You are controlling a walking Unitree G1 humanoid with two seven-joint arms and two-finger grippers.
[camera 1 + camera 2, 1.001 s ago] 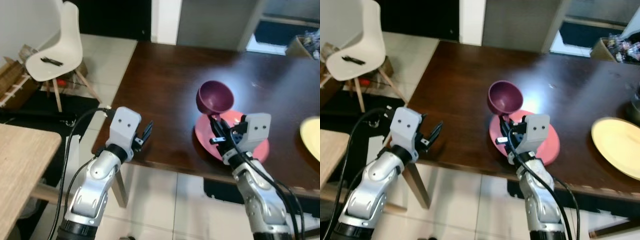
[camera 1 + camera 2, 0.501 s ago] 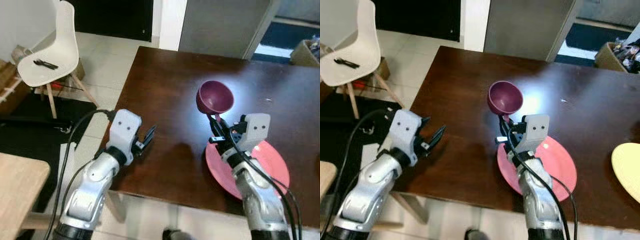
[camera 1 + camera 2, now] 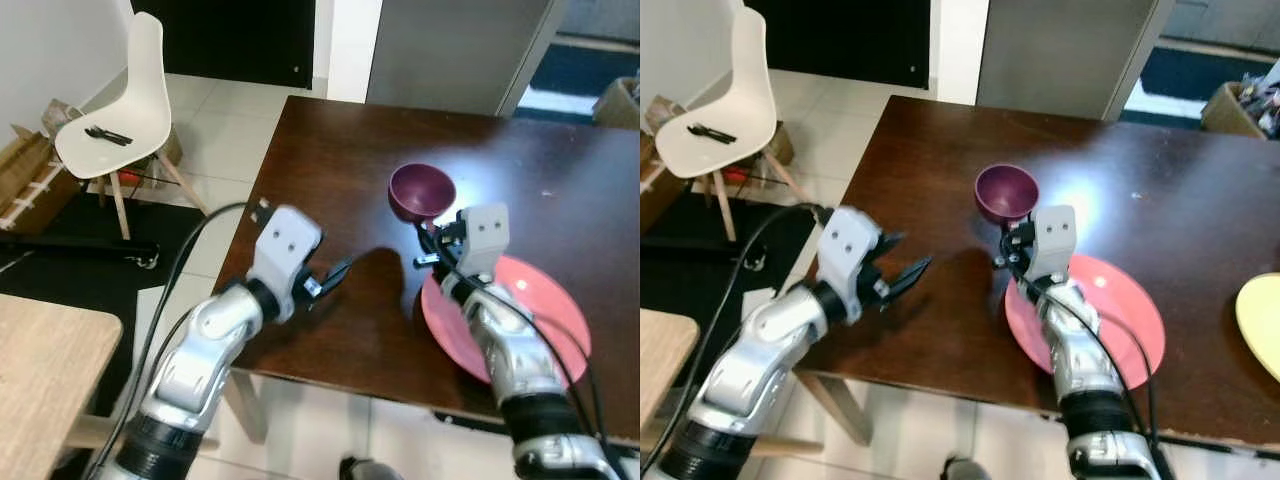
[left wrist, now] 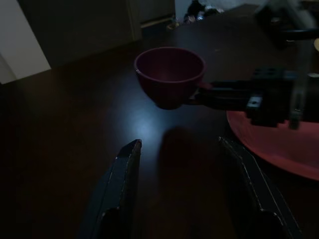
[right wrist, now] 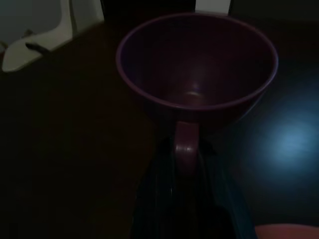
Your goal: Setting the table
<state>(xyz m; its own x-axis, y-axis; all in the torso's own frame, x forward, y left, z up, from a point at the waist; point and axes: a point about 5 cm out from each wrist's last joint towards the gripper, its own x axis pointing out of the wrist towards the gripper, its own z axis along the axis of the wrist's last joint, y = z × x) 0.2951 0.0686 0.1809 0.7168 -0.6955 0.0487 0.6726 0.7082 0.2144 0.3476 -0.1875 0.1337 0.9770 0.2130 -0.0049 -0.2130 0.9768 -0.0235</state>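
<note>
Chair (image 3: 125, 100): white, on the tiled floor well off to the left of both grippers; a small dark utensil (image 3: 103, 133) lies on its seat.
Wooden surface (image 3: 45, 380): light wood, a corner of it at the robot's near left, apart from the dark table.
Table (image 3: 330, 150): dark brown, glossy, with a bright glare patch beside the bowl.
Left gripper (image 3: 335, 277): over the near left part of the table, fingers spread wide with nothing between them; the wrist view shows the bowl straight ahead of the gap, apart from both fingertips.
Bowl (image 3: 421, 191): maroon, upright, just beyond the right gripper's fingertips. Its short handle tab (image 5: 186, 144) points back into the jaws. Its base is held clear of the tabletop.
Right gripper (image 3: 430, 240): fingers pressed onto the bowl's handle tab, pinching it from both sides.
Red plate (image 3: 530, 320): flat on the table, beneath and to the right of the right gripper's wrist; the bowl is beyond its far left rim, not over it.
Yellow plate (image 3: 1262, 320): partly in view at the far right edge, well apart from both grippers.
</note>
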